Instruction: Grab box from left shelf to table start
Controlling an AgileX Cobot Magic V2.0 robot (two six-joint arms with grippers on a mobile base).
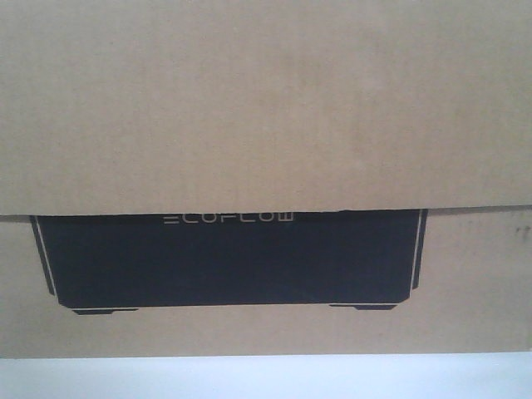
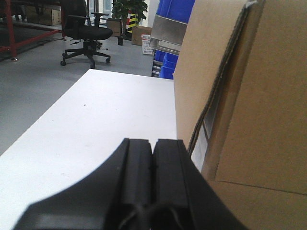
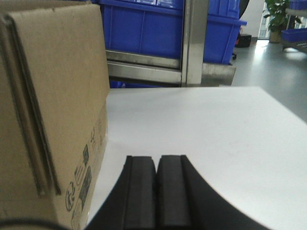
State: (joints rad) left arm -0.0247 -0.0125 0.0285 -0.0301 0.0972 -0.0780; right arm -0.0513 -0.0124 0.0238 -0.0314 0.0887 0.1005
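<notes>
The brown cardboard box (image 1: 266, 108) with its black ECOFLOW panel fills the front view and stands on the white table (image 1: 266, 378). In the left wrist view the box (image 2: 259, 105) rises at the right, and my left gripper (image 2: 153, 143) is shut beside its side, just above the table (image 2: 105, 115), holding nothing. In the right wrist view the box (image 3: 53, 96) stands at the left, with my right gripper (image 3: 157, 159) shut and empty to its right over the table (image 3: 216, 129). Beyond the table stands the left shelf (image 3: 192, 43), a silver metal frame.
Blue plastic bins (image 3: 144, 28) sit in the rack behind the table. A black office chair (image 2: 86, 33) stands on the grey floor far to the left, with a potted plant (image 2: 128, 9) and small cartons behind it. Another plant (image 3: 277, 12) stands at far right.
</notes>
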